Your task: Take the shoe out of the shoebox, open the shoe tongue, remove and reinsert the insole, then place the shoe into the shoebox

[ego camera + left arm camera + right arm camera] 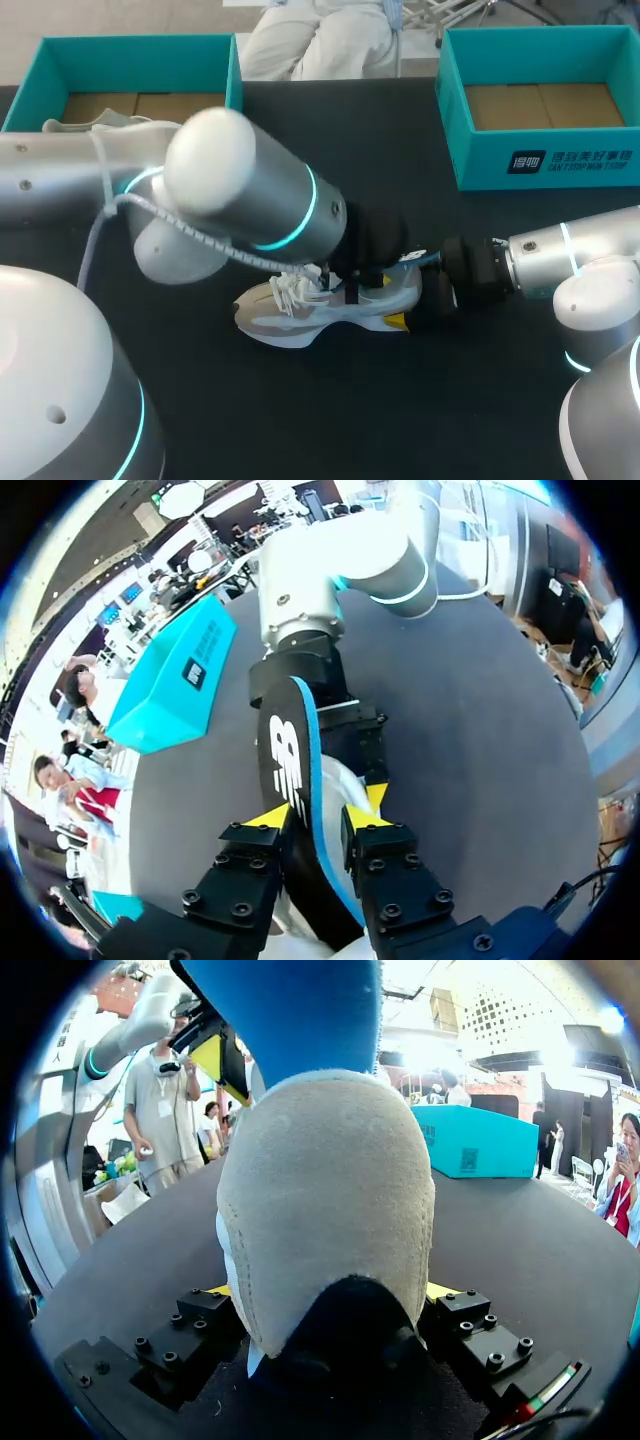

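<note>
A white and grey lace-up sneaker (pixel 330 305) sits on the black surface (pixel 350 400), held at the heel by my right arm.

My left arm (pixel 240 190) crosses above the sneaker. In the left wrist view, my left tool (pixel 317 815) is closed to a narrow gap on a black foam insole with a blue edge (pixel 285 750). 1 yellow tip presses its black face and the other presses its blue side. The insole stands on edge above the sneaker's opening. Its lower end is hidden behind my fingers, so I cannot tell whether it is inside the sneaker.

My right arm (pixel 560 260) meets the sneaker at its heel. In the right wrist view, my right tool (pixel 330 1295) is spread wide around the grey suede heel, with a finger against each side. The blue insole rises above the heel collar.

2 teal cardboard shoeboxes stand well behind the sneaker, 1 toward my left (pixel 140 45) and 1 toward my right (pixel 480 160). Both are open-topped.
</note>
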Available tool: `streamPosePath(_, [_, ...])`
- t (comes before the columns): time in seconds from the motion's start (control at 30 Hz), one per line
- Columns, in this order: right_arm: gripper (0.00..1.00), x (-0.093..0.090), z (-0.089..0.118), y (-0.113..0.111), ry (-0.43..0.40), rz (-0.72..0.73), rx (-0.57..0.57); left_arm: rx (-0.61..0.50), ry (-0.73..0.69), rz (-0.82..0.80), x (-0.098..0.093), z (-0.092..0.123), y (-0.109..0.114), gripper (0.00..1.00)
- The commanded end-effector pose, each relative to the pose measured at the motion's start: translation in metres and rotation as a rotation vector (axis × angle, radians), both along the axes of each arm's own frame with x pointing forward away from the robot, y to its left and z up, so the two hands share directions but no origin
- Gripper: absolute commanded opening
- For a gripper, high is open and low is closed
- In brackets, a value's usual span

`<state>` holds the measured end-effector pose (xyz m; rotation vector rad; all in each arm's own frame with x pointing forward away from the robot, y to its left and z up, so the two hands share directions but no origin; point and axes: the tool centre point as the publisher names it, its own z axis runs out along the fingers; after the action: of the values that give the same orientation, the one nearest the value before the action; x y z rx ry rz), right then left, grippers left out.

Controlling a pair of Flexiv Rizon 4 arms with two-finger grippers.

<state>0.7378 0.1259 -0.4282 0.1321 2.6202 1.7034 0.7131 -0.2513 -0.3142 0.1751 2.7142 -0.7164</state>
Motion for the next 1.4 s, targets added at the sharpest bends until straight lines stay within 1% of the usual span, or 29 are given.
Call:
streamPosePath(0.03, [0.00,0.002,-0.011,0.005,0.001,-0.001,-0.005,-0.008,-0.046,0.031,-0.002,-0.004,-0.006,0.31])
streamPosePath(0.4, [0.00,0.002,-0.011,0.005,0.001,-0.001,-0.005,-0.042,-0.108,0.086,0.004,-0.008,-0.011,0.22])
streamPosePath(0.67, [0.00,0.002,-0.011,0.005,0.001,-0.001,-0.005,-0.043,-0.135,0.111,0.012,-0.013,-0.009,0.23])
streamPosePath(0.73, [0.00,0.002,-0.011,0.005,0.001,-0.001,-0.005,-0.045,-0.139,0.114,0.012,-0.014,-0.010,0.22])
streamPosePath(0.8, [0.00,0.002,-0.011,0.005,0.001,-0.001,-0.005,-0.044,-0.140,0.117,0.013,-0.016,-0.010,0.00])
streamPosePath(0.93, [0.00,0.002,-0.011,0.005,0.001,-0.001,-0.005,-0.041,-0.136,0.122,0.014,-0.016,-0.009,0.00])
streamPosePath(1.03, [0.00,0.002,-0.011,0.005,0.001,-0.001,-0.005,-0.053,-0.136,0.125,0.010,-0.008,-0.005,0.00])
streamPosePath(1.2, [0.00,0.002,-0.011,0.005,0.001,-0.001,-0.005,-0.102,-0.093,0.111,0.004,0.020,-0.002,0.00])
streamPosePath(1.4, [0.00,0.002,-0.011,0.005,0.001,-0.001,-0.005,-0.133,0.054,0.059,0.002,0.055,-0.011,0.00])
